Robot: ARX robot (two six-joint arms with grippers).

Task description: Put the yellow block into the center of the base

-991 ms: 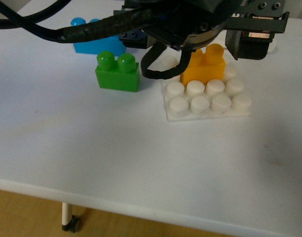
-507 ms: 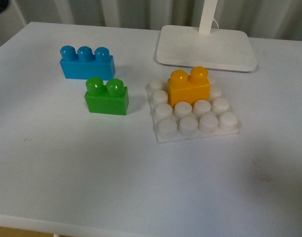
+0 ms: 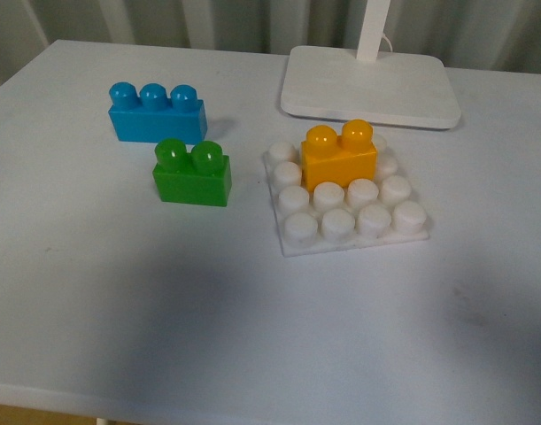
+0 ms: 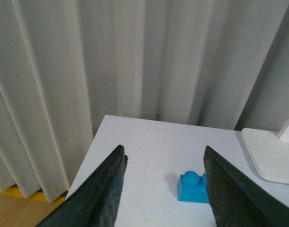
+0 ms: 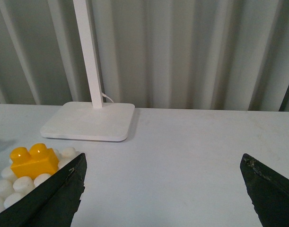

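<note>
The yellow block stands upright on the white studded base, pressed over the middle studs toward the base's far side, with two rows of bare studs in front of it. Nothing grips it. Neither arm shows in the front view. My right gripper is open and empty above the table, off to the right of the yellow block and the base. My left gripper is open too, held high over the table's left side, with only the blue brick far below between its fingers.
A green two-stud brick sits just left of the base, and the blue brick lies behind it. The white lamp foot with its post stands behind the base. Curtains hang behind the table.
One second ago a dark arm and gripper hung over the base at the yellow block. It has pulled out of the front view, and the block stays seated on the base.
</note>
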